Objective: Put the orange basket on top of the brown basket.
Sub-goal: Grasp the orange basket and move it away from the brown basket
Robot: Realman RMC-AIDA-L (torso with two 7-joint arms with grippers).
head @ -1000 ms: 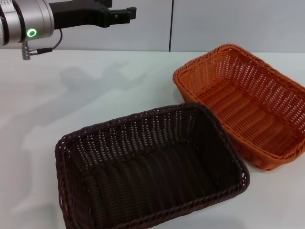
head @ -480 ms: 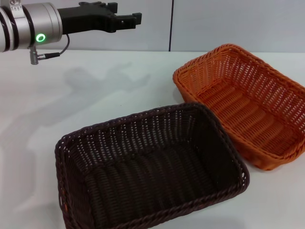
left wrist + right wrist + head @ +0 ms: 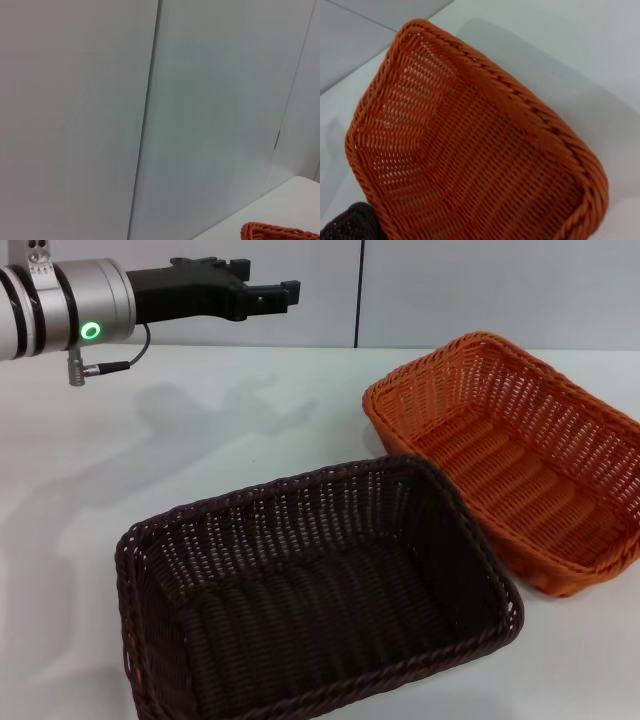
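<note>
The orange basket (image 3: pixel 515 460) sits on the white desk (image 3: pixel 200 440) at the robot's right, its near long rim touching or just beside the far corner of the brown basket (image 3: pixel 310 590), which lies closer to the robot. Both are empty and upright. The left end effector (image 3: pixel 270 292) hangs high over the far left of the desk, well apart from both baskets and holding nothing; from the side I cannot tell how wide its fingers stand. The right end effector is not seen in any view, though its wrist camera looks down into the orange basket (image 3: pixel 470 145) from near above.

The step in hand seems to be the approach for a grasp. To do it well, take the braided rim at the middle of a side, lift level until clear of the brown rim, then align the long sides before lowering so it nests squarely.
</note>
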